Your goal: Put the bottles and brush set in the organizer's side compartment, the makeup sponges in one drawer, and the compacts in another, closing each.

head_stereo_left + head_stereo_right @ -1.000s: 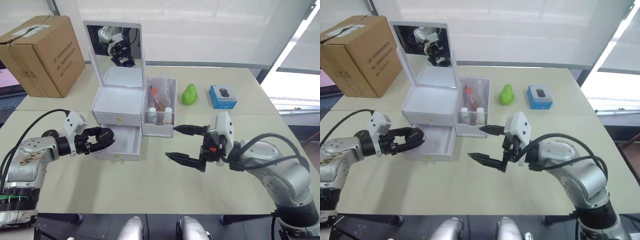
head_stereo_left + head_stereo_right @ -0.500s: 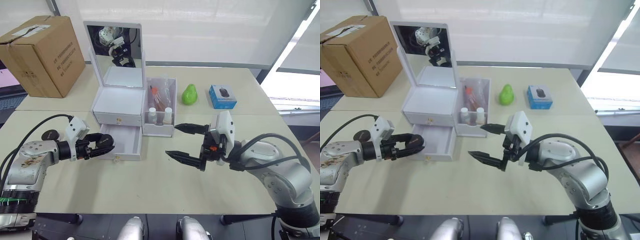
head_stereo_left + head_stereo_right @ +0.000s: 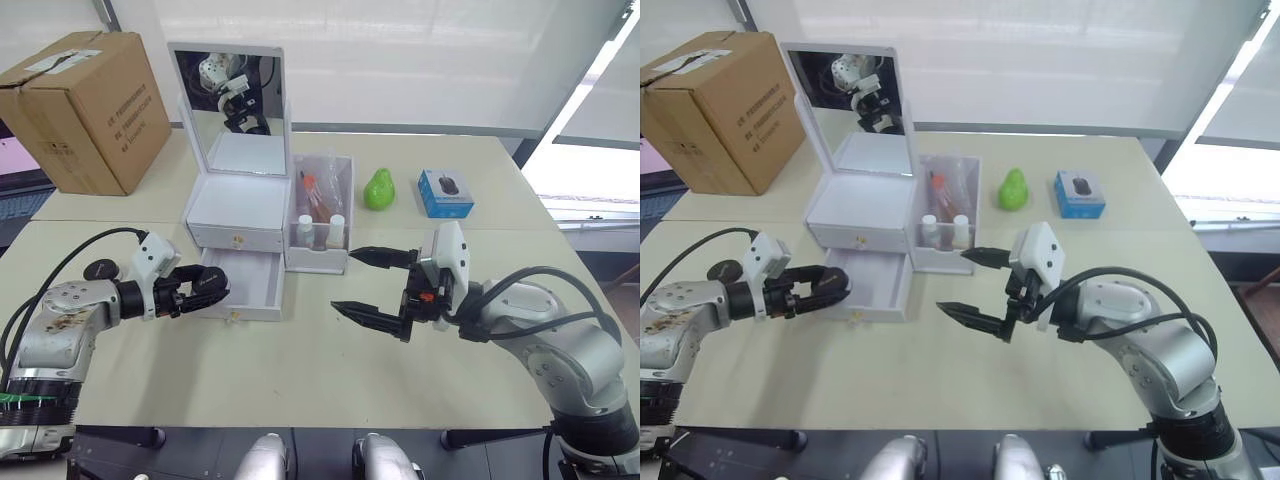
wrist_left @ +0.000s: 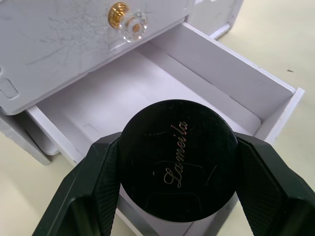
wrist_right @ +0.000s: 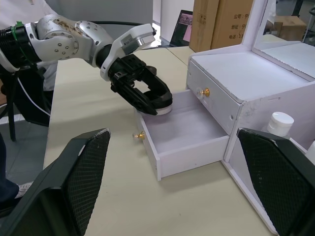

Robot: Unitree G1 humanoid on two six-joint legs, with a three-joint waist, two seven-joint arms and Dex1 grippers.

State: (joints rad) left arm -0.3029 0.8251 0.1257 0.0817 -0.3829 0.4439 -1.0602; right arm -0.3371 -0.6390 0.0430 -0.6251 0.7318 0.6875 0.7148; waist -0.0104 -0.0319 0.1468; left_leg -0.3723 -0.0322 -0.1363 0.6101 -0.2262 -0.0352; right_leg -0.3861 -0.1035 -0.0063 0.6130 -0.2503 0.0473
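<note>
Over the left side edge of the lower drawer (image 3: 246,287): our left gripper (image 4: 174,169), fingers clamped on either side of a round black compact (image 4: 178,160), lid up with gold script showing. We hold it at a tilt, presumably so it can be lowered into the drawer.

Lower drawer: pulled open, interior white and bare where we can see it; left out to receive the compact. Its gold knob (image 5: 140,135) faces us.

Upper drawer (image 3: 237,238): closed, gold-and-clear knob (image 4: 127,14) just above the open cavity. We cannot tell what is in it.

Organizer (image 3: 862,195): white, mirror lid (image 3: 226,98) raised upright at the back. Side compartment (image 3: 320,215) on its right-hand side already holds two white-capped bottles (image 3: 321,230) at the front and a clear-wrapped item behind, which we take for the brush set.

Right gripper (image 3: 372,287): fingers spread wide, holding nothing, hovering above the table (image 3: 300,370) in front of the side compartment, well apart from the drawer. We judge it parked clear so the left arm has room.

Also on the table: cardboard box (image 3: 82,110) at far left, green pear-shaped object (image 3: 377,189), small blue box (image 3: 445,193). None belong to the job.

Remaining, by our judgement: release the compact, put in the second one still on the table at left, then push the drawer shut.
</note>
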